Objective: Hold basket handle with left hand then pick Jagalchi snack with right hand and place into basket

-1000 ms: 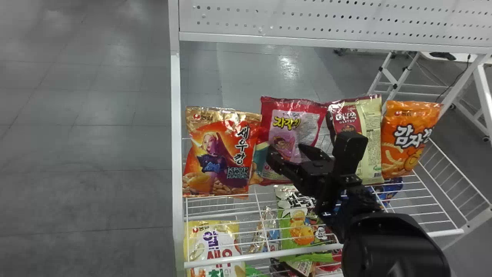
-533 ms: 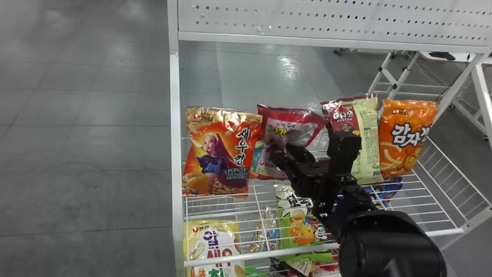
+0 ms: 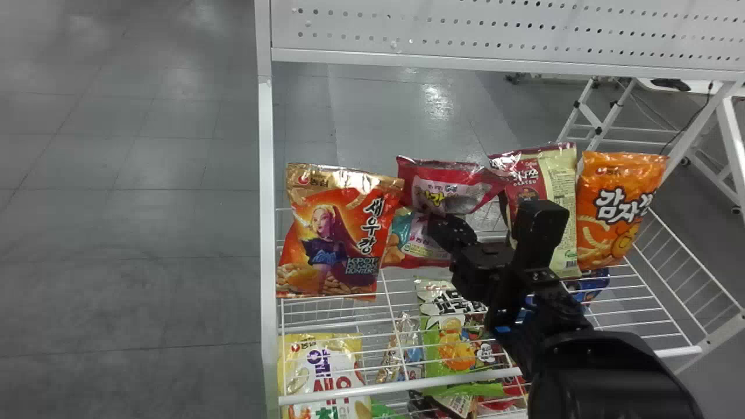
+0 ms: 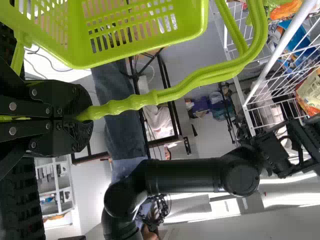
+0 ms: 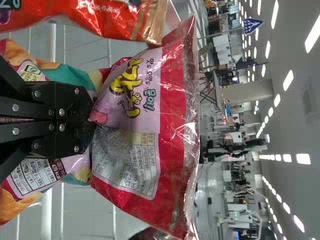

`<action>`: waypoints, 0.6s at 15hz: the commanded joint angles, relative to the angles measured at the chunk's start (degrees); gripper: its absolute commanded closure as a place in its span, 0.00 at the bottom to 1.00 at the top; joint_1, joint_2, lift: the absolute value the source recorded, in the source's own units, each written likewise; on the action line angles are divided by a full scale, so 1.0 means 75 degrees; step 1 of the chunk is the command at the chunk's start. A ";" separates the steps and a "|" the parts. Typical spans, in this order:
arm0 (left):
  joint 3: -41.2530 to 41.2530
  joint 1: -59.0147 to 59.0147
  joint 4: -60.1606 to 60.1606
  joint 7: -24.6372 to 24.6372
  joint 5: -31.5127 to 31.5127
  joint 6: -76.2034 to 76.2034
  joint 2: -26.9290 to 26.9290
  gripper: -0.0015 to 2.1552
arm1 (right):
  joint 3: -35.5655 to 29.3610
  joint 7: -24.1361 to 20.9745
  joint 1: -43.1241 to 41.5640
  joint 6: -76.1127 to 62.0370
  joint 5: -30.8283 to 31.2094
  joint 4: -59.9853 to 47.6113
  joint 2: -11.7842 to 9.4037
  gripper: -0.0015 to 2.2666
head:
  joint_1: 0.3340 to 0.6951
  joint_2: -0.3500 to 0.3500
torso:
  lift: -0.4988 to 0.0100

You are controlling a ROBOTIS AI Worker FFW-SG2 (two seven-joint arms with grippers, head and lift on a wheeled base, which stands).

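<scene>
The Jagalchi snack (image 3: 451,192) is in the row of bags at the white wire shelf (image 3: 442,380), its red and pink packet creased where we grip it. We have it pinched in our right tool (image 3: 447,230), whose two black fingers are pressed together on the front of the packet. Just to its left is an orange-red snack bag (image 3: 337,233) with a gold top; to its right is a maroon and cream bag (image 3: 556,203), then an orange bag (image 3: 620,209) at that end of the row. Low behind the cream bag we see part of a blue packet (image 3: 593,285).

Through the wires, lower down, are a yellow and white bag (image 3: 326,366) and a green and white bag (image 3: 451,343). A perforated white panel (image 3: 495,26) crosses above the row, and a white stepladder (image 3: 611,116) stands beyond to the right.

Our left tool (image 4: 82,117) is clenched around the ribbed grip of the green basket handle (image 4: 190,82), in the left wrist view, with the green basket (image 4: 75,55) close by.
</scene>
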 commanded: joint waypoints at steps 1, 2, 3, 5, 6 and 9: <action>0.0000 0.0002 0.0000 -0.0076 0.0004 -0.0009 0.0000 1.00 | -0.0066 -0.0106 0.0282 0.0682 0.0040 -0.0792 0.0007 0.99 | 1.00 0.21 | 0.97; 0.0000 -0.0010 0.0000 -0.0076 0.0004 -0.0009 0.0000 1.00 | -0.0113 -0.0118 0.0376 0.1080 0.0040 -0.1132 0.0007 0.99 | 1.00 0.21 | 0.97; 0.0000 -0.0010 0.0000 -0.0076 0.0004 -0.0009 0.0000 1.00 | -0.0125 -0.0118 0.0458 0.1362 0.0040 -0.1413 0.0007 0.99 | 1.00 0.19 | 0.97; -0.0012 -0.0010 0.0000 -0.0076 0.0004 -0.0009 0.0000 1.00 | -0.0160 -0.0118 0.0622 0.2065 0.0040 -0.1999 0.0007 0.99 | 1.00 0.18 | 0.97; -0.0012 -0.0010 0.0000 -0.0076 0.0004 -0.0009 0.0000 1.00 | -0.0183 -0.0130 0.0681 0.2299 0.0040 -0.2199 0.0007 0.99 | 1.00 0.17 | 0.97; -0.0012 0.0002 0.0000 -0.0076 0.0004 -0.0009 0.0000 1.00 | -0.0289 -0.0153 0.1009 0.3565 0.0040 -0.3124 0.0007 0.99 | 1.00 0.15 | 0.97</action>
